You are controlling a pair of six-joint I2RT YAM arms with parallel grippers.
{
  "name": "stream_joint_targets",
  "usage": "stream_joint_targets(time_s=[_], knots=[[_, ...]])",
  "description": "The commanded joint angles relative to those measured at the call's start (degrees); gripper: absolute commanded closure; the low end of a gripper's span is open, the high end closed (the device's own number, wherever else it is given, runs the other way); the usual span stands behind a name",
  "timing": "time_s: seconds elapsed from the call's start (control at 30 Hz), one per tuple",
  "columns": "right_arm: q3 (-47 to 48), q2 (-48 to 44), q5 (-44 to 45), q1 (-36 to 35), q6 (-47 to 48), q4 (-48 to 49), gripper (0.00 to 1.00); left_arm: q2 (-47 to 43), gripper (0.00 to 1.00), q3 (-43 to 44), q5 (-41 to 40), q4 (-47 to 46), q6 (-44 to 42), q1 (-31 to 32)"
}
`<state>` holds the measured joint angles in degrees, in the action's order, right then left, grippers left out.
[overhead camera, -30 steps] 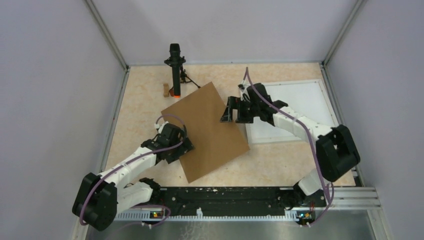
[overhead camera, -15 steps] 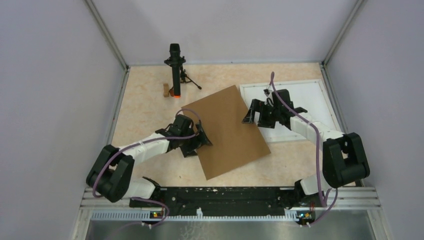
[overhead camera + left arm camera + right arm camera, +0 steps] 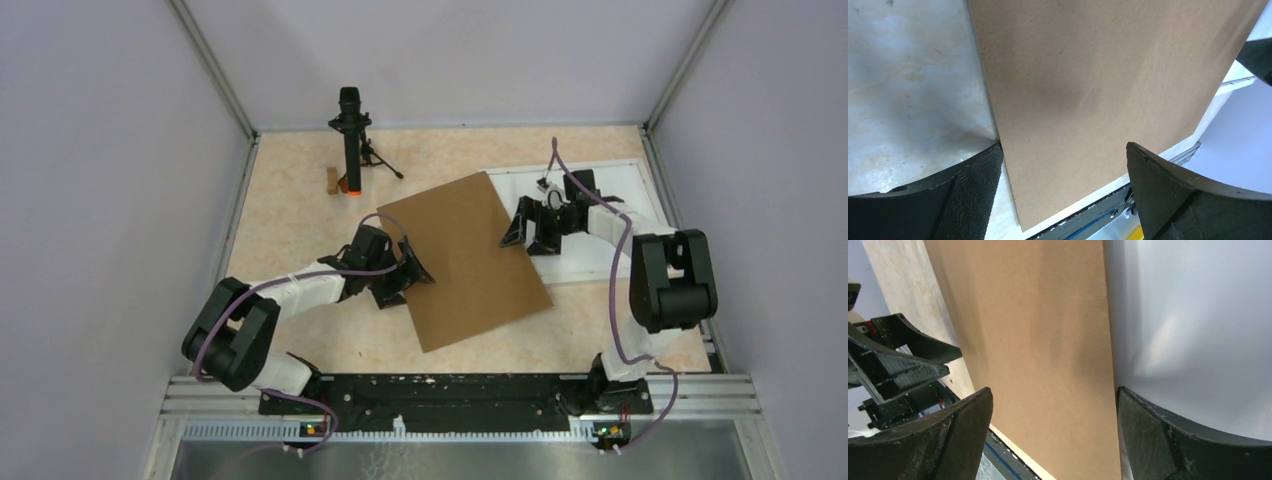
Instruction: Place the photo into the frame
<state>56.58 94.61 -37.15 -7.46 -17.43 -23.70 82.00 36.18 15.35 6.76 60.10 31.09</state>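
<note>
A plain brown cardboard sheet (image 3: 465, 260) lies tilted mid-table, its right part over the left side of the white frame (image 3: 590, 265). This sheet is the photo. My left gripper (image 3: 415, 275) is open at the sheet's left edge. In the left wrist view (image 3: 1064, 147) one finger sits on the table against that edge, the other over the board. My right gripper (image 3: 512, 232) is open at the sheet's right edge. In the right wrist view (image 3: 1054, 390) its jaws straddle the board (image 3: 1038, 340), with the frame's pale inside (image 3: 1193, 315) beside it.
A black post on a tripod with an orange base (image 3: 350, 140) stands at the back left, a small wooden block (image 3: 332, 180) next to it. Grey walls close three sides. A black rail (image 3: 450, 390) runs along the near edge.
The cardboard sheet has slid right and now overlaps the frame's left side. Both arms moved right with it, jaws staying open.
</note>
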Motion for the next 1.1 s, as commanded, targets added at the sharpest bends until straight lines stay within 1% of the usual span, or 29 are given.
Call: stream_joint_targets(time_s=[0.0, 0.07, 0.13, 0.2, 0.27, 0.4, 0.47, 0.5, 0.57, 0.7, 0.8, 0.87, 0.93, 1.07], knots=[[6.91, 5.87, -6.88, -0.37, 3.8, -2.1, 0.11, 4.29, 0.02, -2.28, -4.35, -0.03, -2.33, -0.44], [8.77, 7.79, -7.27, -0.28, 4.02, -0.97, 0.12, 4.61, 0.02, -2.02, -4.43, 0.14, -2.99, -0.71], [11.85, 11.0, -10.27, -0.3, 5.52, -1.93, 0.12, 4.89, 0.02, -1.97, -4.37, 0.09, -3.45, -1.05], [15.42, 15.69, -13.52, -0.28, 7.38, -4.18, 0.18, 5.18, 0.02, -2.05, -4.09, 0.03, -3.86, -1.41], [17.53, 18.01, -16.66, -0.32, 8.34, -4.98, 0.23, 5.48, 0.02, -2.15, -3.72, 0.05, -4.37, -1.89], [18.38, 19.99, -24.26, -0.33, 8.45, -3.93, 0.41, 5.52, 0.02, -1.79, -3.83, 0.17, -6.52, -2.38], [17.55, 19.55, -27.01, -0.28, 8.13, -3.47, 0.56, 5.53, 0.02, -1.01, -3.93, 0.46, -7.85, -2.38], [16.53, 18.66, -27.99, -0.26, 7.11, -2.65, 0.59, 5.54, 0.02, -0.51, -3.91, 0.63, -8.55, -2.36], [13.39, 15.68, -29.57, -0.18, 3.44, 0.93, 0.61, 5.46, 0.02, 0.16, -3.96, 0.67, -9.57, -2.36], [3.62, 6.31, -32.04, -0.18, -7.33, 13.3, 0.61, 4.88, 0.02, 1.1, -3.81, 0.19, -10.92, -2.36], [-2.8, -0.52, -31.54, -0.28, -10.39, 15.89, 0.61, 4.16, 0.02, 2.13, -3.71, 0.25, -11.97, -2.36], [-5.1, -4.85, -29.45, -0.29, -10.91, 15.1, 0.62, 3.62, 0.02, 2.62, -4.5, 0.37, -12.65, -2.37], [-6.64, -8.44, -27.85, -0.33, -12.33, 14.94, 0.69, 3.36, 0.02, 3.19, -5.29, 0.71, -13.44, -2.35], [-11.55, -14.63, -26.04, -0.57, -17.93, 19.61, 0.91, 3.22, 0.02, 5.48, -3.24, 1.16, -15.59, -2.37]])
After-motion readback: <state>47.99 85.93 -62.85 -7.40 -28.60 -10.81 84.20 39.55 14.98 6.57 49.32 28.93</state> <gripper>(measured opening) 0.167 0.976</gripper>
